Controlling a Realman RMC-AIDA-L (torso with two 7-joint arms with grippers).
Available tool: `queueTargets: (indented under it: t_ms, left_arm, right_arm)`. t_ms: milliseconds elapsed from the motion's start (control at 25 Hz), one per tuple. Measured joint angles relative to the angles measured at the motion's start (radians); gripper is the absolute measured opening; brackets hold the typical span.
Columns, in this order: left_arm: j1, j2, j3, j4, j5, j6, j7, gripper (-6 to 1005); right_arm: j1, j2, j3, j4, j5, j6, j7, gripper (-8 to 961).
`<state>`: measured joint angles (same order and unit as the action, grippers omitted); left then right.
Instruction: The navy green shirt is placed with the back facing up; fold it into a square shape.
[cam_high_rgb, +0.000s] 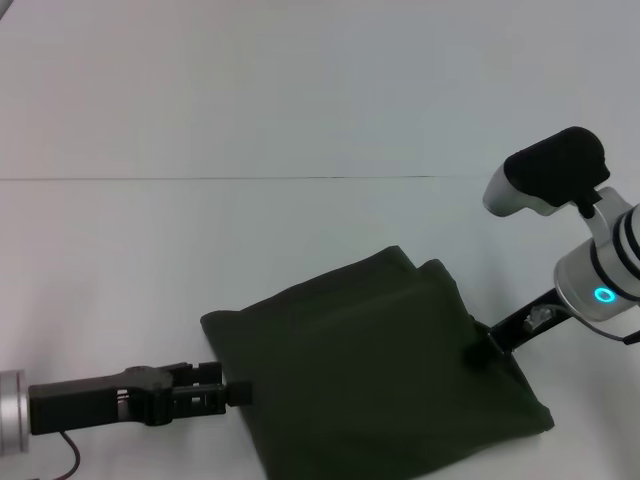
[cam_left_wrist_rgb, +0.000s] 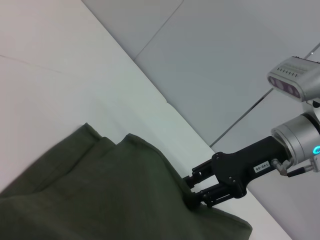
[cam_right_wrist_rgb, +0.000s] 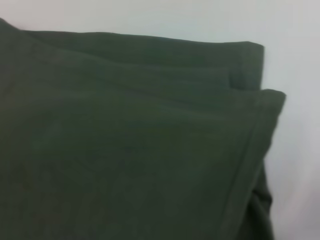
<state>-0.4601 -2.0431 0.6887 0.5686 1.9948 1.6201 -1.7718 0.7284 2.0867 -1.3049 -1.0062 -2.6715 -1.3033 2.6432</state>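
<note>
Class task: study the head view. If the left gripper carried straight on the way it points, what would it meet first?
The left gripper points at the near left edge of the folded dark olive-green cotton shirt on the white table. It would probably meet that cloth first; it is hovering over its edge already.

Folded shirt (cam_high_rgb: 370, 370) is lying on the tabletop (cam_high_rgb: 250, 100), left gripper (cam_high_rgb: 238, 392) sitting at its left edge, right gripper (cam_high_rgb: 478, 352) touching its right edge.

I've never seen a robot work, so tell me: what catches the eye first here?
A dark olive navy green shirt, already folded into a thick pad, lies on the white table. The left gripper hovers over its left edge and the right gripper meets its right edge, one black arm on each side.
</note>
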Motion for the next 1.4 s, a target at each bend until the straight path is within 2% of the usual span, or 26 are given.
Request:
queueTargets:
  t_ms: [400, 520, 760, 880, 1040, 1080, 1160, 1320, 1400]
  left_arm:
    - [-0.001, -0.001, -0.001, -0.003, -0.007, -0.003, -0.007, 923]
    - [-0.008, -0.002, -0.001, -0.003, -0.008, -0.003, -0.027, 922]
    - [-0.02, -0.001, -0.004, -0.003, -0.008, -0.003, -0.077, 922]
    - [-0.025, 0.003, -0.032, -0.003, -0.01, -0.002, -0.119, 921]
    - [-0.032, 0.011, -0.082, -0.003, -0.01, 0.003, -0.192, 920]
    - [-0.033, 0.014, -0.092, -0.004, -0.01, 0.005, -0.214, 920]
    - [-0.034, 0.015, -0.105, -0.014, -0.011, 0.006, -0.242, 920]
    - [-0.04, 0.017, -0.121, -0.048, -0.01, -0.012, -0.299, 919]
    - [-0.045, 0.019, -0.116, -0.054, -0.005, -0.021, -0.338, 919]
  right_arm:
    - [-0.001, 0.001, 0.084, -0.036, -0.039, -0.015, -0.028, 545]
    - [-0.004, 0.005, 0.15, -0.064, 0.015, -0.048, -0.079, 545]
    - [-0.005, 0.0, 0.257, -0.064, 0.173, -0.095, -0.18, 546]
    - [-0.014, 0.0, 0.328, -0.056, 0.255, -0.112, -0.245, 546]
    - [-0.045, -0.009, 0.429, -0.026, 0.416, -0.154, -0.387, 546]
    - [-0.069, -0.019, 0.488, 0.012, 0.524, -0.191, -0.501, 546]
    - [-0.08, -0.026, 0.511, 0.036, 0.566, -0.215, -0.559, 546]
    - [-0.137, -0.052, 0.568, 0.169, 0.678, -0.284, -0.863, 546]
    - [-0.16, -0.057, 0.572, 0.22, 0.684, -0.29, -0.972, 547]
